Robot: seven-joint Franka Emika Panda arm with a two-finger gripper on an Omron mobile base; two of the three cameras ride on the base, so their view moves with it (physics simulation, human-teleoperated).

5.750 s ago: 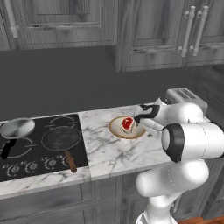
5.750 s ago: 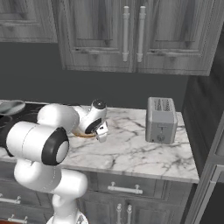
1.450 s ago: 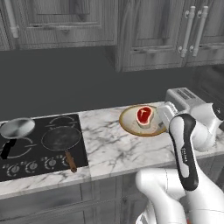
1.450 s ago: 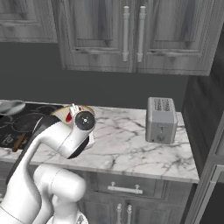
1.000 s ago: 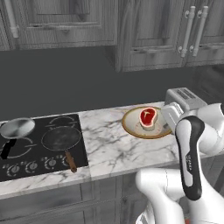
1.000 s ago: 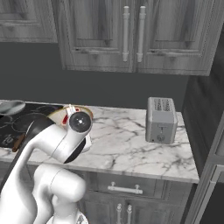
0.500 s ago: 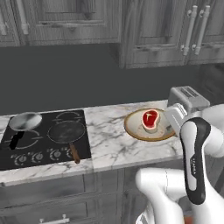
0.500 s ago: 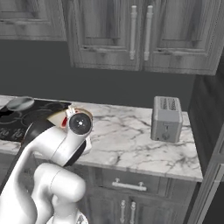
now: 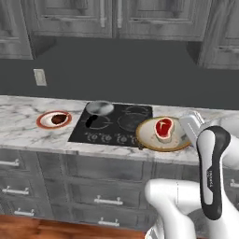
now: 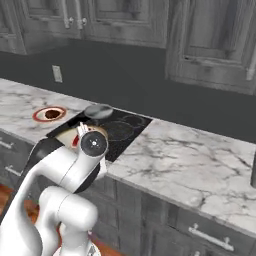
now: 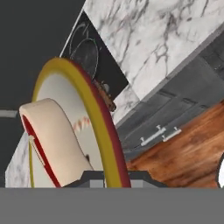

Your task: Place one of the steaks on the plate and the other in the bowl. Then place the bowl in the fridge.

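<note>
Base has turned left, backing off from the counter; jaws closed, apparently clamping the bowl (image 9: 164, 140) rim, red steak (image 9: 163, 127) inside.

In the left base view the bowl (image 9: 163, 136) sits at centre right, at the right edge of the stovetop (image 9: 114, 123), with one steak (image 9: 163, 127) lying in it. The plate (image 9: 53, 119) lies far left on the counter (image 9: 18, 126), the other steak (image 9: 58, 118) on it. A pan (image 9: 98, 108) rests at the stovetop's back left, and cabinets (image 9: 107, 18) fill the top of the frame.
</note>
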